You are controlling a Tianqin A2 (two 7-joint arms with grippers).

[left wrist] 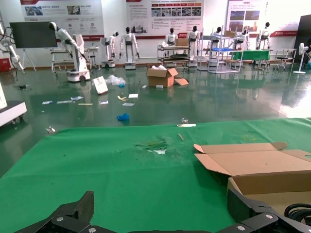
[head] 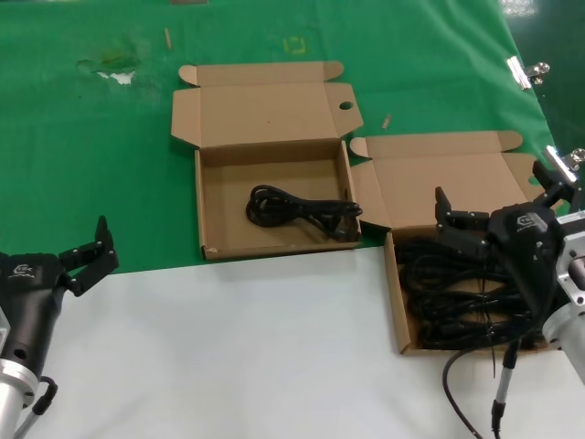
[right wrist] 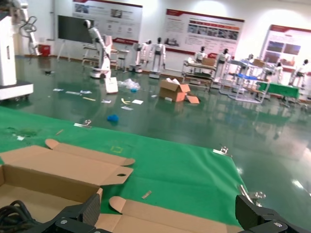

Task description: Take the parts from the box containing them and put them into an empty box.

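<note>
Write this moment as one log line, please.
right tool: open, over full brown cardboard box | left tool: open, idle | other brown cardboard box: one black coiled cord

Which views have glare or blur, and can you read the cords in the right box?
Head view: sharp and evenly lit, but the black cords in the right box merge into one dark mass under the right gripper. Both wrist views: ceiling lights glare off the glossy floor; right wrist view looks slightly soft.

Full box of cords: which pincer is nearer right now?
Right. The right pincer hovers over the full box with its piled cords, open. The left pincer sits far off over the white table edge, open, beyond the other box.
</note>
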